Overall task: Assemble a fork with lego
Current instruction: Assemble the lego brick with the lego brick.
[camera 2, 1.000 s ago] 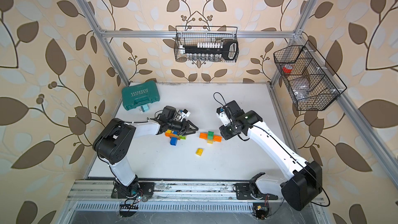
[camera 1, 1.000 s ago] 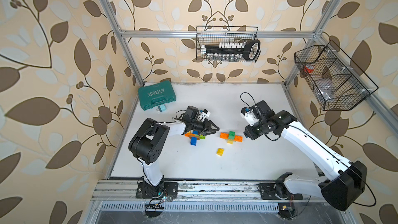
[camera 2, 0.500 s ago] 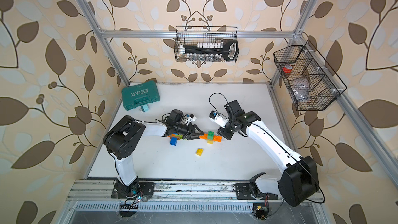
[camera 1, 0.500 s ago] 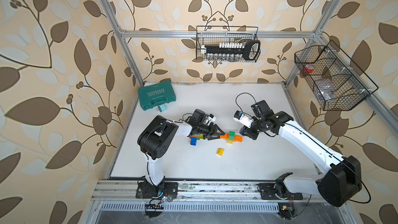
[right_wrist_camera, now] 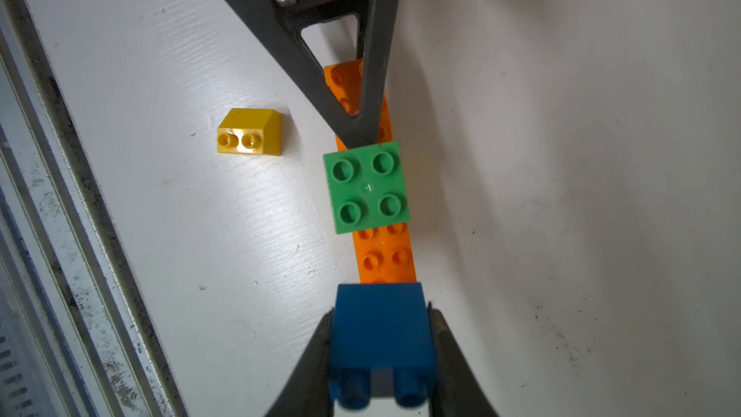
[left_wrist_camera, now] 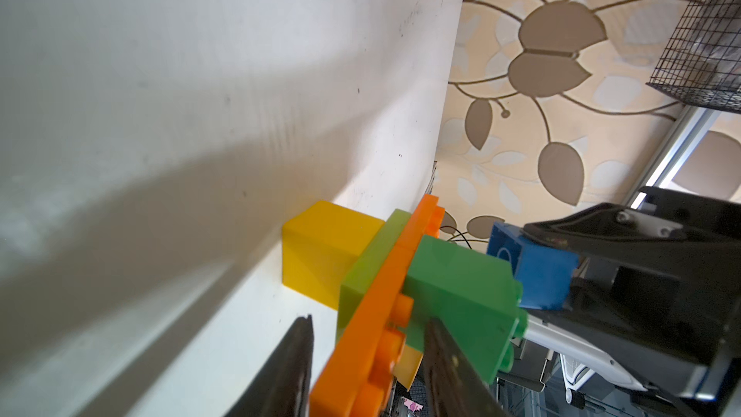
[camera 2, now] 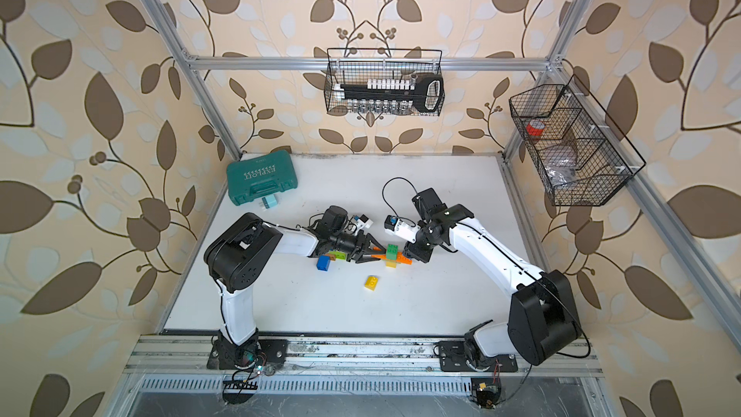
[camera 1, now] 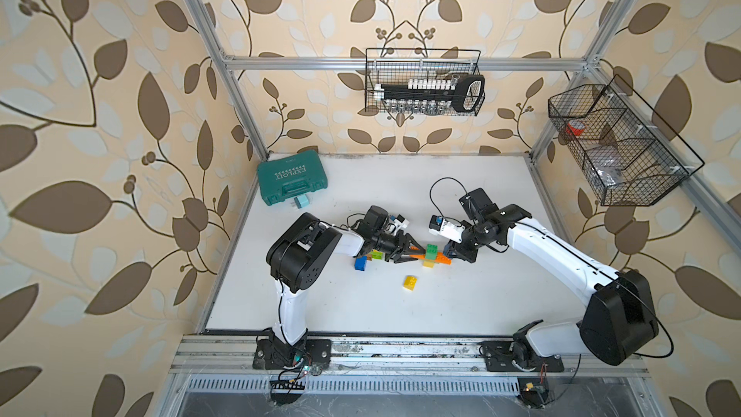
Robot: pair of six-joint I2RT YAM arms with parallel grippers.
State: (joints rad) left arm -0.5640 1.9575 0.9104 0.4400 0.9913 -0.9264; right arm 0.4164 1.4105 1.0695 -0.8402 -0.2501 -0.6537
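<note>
Both arms have closed in on the lego since a second ago: left end effector has left the loose pile for the orange plate, and right end effector has come to the plate's opposite end. Plate sits mid-tabletop, with green brick on top and yellow brick beneath. Broad bare surface runs from it to the near rail and on to the right edge. Teal case well apart in far left corner. Left jaws parted: one finger over the plate's studs, the other under it with a gap showing, not clamped. Right jaws clamped on a blue brick at the plate's end; contact there unclear. Sloped yellow brick lies loose nearby, toward the rail. Second blue brick beside the left forearm
</note>
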